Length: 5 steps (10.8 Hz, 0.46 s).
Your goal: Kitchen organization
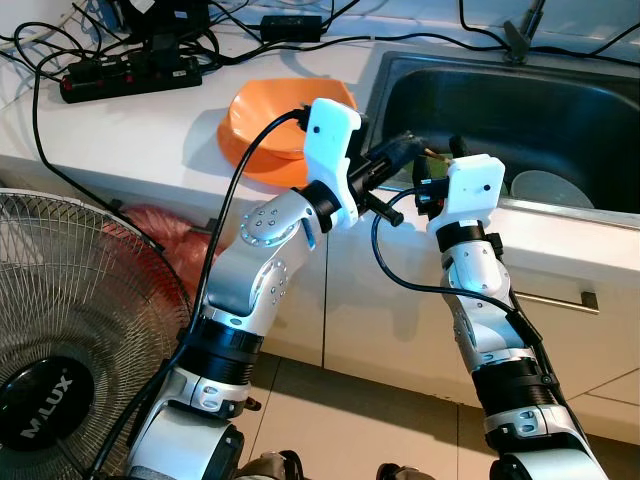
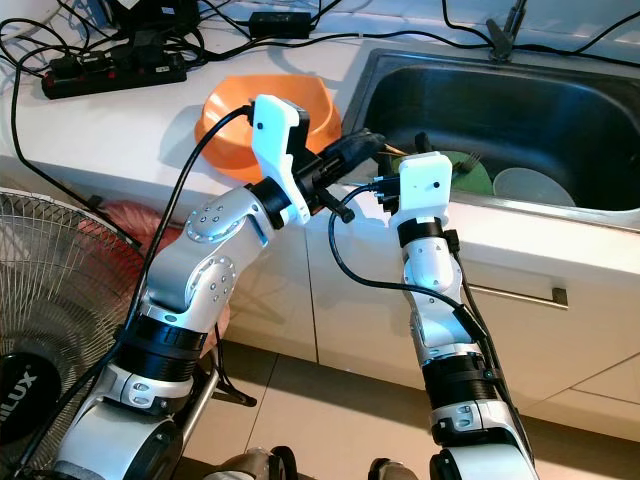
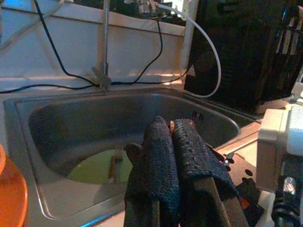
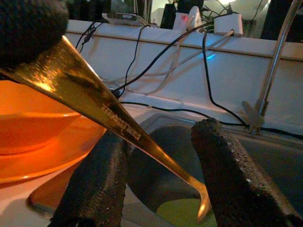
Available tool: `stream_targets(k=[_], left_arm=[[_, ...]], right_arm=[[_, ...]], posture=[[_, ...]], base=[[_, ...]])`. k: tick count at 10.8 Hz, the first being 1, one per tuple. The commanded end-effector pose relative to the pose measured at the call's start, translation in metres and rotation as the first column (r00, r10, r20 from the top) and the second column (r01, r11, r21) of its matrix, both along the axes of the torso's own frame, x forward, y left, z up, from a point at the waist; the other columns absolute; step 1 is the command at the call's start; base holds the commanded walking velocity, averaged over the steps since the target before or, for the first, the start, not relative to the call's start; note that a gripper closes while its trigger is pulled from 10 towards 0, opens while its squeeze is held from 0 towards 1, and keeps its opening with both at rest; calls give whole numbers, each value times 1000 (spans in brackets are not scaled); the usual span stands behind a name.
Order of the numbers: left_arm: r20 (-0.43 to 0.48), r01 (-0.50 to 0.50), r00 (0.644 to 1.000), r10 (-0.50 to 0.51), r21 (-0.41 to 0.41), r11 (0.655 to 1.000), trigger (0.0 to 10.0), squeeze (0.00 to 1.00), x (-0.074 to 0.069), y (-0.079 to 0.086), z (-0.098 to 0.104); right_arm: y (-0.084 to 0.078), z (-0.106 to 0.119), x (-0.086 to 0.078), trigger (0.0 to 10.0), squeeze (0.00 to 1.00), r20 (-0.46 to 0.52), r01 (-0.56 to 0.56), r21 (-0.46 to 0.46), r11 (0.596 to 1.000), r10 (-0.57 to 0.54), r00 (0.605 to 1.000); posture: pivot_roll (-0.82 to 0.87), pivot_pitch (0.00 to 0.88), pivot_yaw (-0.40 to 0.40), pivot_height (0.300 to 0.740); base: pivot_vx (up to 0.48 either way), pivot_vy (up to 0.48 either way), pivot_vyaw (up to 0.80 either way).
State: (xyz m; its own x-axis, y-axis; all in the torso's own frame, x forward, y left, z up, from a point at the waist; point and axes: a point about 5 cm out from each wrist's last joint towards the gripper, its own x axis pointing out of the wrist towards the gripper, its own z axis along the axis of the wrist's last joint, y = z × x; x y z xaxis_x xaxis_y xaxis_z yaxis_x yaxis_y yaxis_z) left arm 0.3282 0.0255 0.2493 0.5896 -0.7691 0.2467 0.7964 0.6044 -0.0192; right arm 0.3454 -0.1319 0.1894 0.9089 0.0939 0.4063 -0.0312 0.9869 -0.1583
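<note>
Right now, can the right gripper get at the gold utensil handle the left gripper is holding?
Probably yes. The right gripper is open, with the gold utensil handle held by the left gripper slanting down between its fingers over the sink edge. Nothing stands between them.

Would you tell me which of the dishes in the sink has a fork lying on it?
The green plate: the fork rests on it. The pale dish beside it carries nothing visible.
</note>
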Motion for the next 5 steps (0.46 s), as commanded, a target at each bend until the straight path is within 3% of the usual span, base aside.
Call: stream_targets(k=[1, 4, 5], left_arm=[[15, 26, 1000, -26, -4, 1000, 10000, 0, -5, -3, 3], [18, 25, 1000, -25, -3, 1000, 10000, 0, -5, -2, 4], [17, 23, 1000, -23, -1, 1000, 10000, 0, -5, -1, 4]], right_arm=[[4, -2, 0, 10000, 0, -8, -17, -2, 1000, 17, 1000], [3, -4, 0, 10000, 0, -16, -5, 0, 1000, 5, 1000], [3, -4, 1, 0, 0, -19, -1, 1, 1000, 1, 1000]], posture=[[8, 123, 75, 740], [11, 124, 76, 740], [14, 123, 76, 740]], base=[[0, 0, 0], [0, 0, 0], [0, 0, 0]])
